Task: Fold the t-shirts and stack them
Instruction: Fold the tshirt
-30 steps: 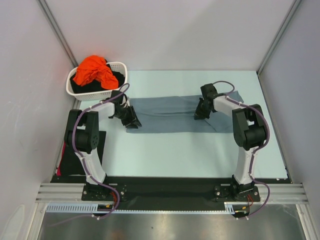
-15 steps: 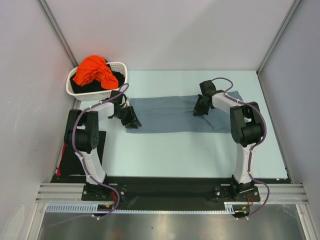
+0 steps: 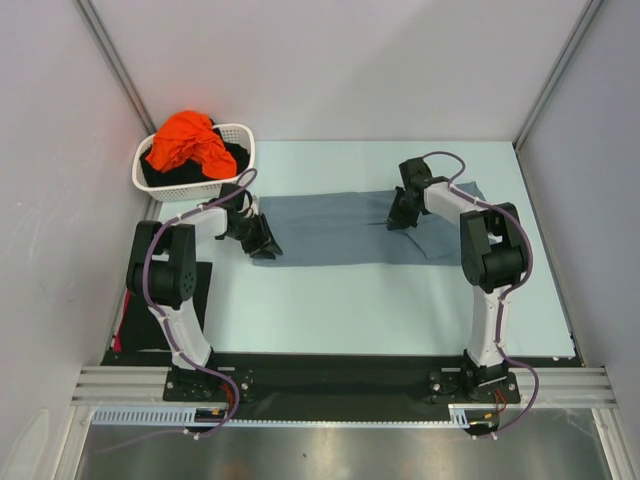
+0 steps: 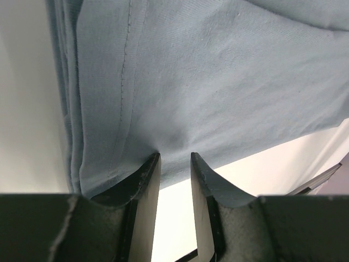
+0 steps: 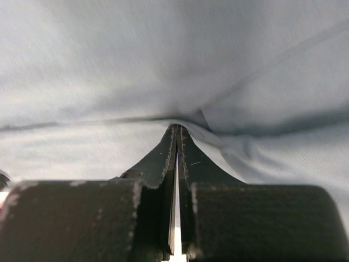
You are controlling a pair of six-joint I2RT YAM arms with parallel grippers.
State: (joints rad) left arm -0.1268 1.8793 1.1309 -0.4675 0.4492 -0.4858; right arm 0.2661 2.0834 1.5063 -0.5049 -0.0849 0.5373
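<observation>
pale green table (image 3: 330, 300) is filling the floor of a booth with plain grey walls (image 3: 330, 60), and a white basket (image 3: 243, 134) is sitting at its far left corner. an orange shirt (image 3: 187, 140) is lying bunched on top inside the basket, with a black shirt (image 3: 236, 153) showing under it against the basket's right wall.

the grey-blue shirt (image 3: 330, 228) is lying flat on the table just to the right of the basket and a little nearer the arms, stretching as a long band away from the basket toward the right wall.

the left pincer (image 3: 268, 248) is reaching down at the end of the band closest to the basket, at its near corner. in the left wrist view the left pincer (image 4: 175, 155) is standing partly open, with a narrow gap between the fingers (image 4: 143, 180) and the bare table showing through that gap. its tips are touching the folded edge of the grey-blue shirt (image 4: 218, 82), where several layers and a stitched hem are showing; whether any cloth is being pinched cannot be told.

the right pincer (image 3: 397, 222) is pressing down on the shirt well to the right of the basket, near the band's far end. in the right wrist view the right pincer (image 5: 177, 130) is closed tight, its tips nipping a small ridge of the grey-blue shirt (image 5: 163, 54), with creases running out from the tips to both sides.
</observation>
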